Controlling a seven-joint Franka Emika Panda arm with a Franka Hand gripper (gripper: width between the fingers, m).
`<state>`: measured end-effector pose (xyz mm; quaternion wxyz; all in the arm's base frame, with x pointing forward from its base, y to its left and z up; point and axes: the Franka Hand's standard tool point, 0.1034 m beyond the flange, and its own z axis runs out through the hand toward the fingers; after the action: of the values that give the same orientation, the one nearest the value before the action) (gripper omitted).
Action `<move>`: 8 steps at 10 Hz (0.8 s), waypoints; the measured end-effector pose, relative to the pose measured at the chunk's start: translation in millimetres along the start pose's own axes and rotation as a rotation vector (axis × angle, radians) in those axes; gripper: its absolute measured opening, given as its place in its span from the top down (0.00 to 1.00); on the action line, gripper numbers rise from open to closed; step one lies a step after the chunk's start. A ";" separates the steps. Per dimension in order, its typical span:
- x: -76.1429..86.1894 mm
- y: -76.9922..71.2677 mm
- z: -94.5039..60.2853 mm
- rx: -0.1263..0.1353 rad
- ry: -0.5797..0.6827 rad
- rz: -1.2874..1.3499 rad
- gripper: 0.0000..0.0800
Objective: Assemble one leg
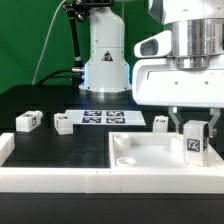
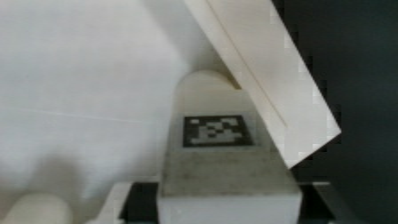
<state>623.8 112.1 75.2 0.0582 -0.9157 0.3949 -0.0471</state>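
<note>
1. Your gripper (image 1: pixel 194 131) is clenching one leg (image 1: pixel 195 143) between its fingers — the tagged block is standing upright in the grasp.
2. Directly under the tool, the large white tabletop piece (image 1: pixel 150 153) is lying flat; the leg's lower end is standing in its corner socket.
3. Three more legs (image 1: pixel 27 122) are resting well away from the tool — beside the marker board (image 1: pixel 105 118).
</note>
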 end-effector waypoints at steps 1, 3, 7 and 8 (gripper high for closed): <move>-0.1 0.3 -0.1 -0.001 -0.002 0.068 0.63; -1.6 0.5 0.1 -0.001 -0.011 0.234 0.63; -6.0 -0.9 0.9 -0.005 -0.020 0.635 0.63; -7.3 -1.6 1.0 -0.002 -0.027 0.738 0.63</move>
<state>620.1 118.6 74.2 0.0757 -0.7122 0.6978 -0.0103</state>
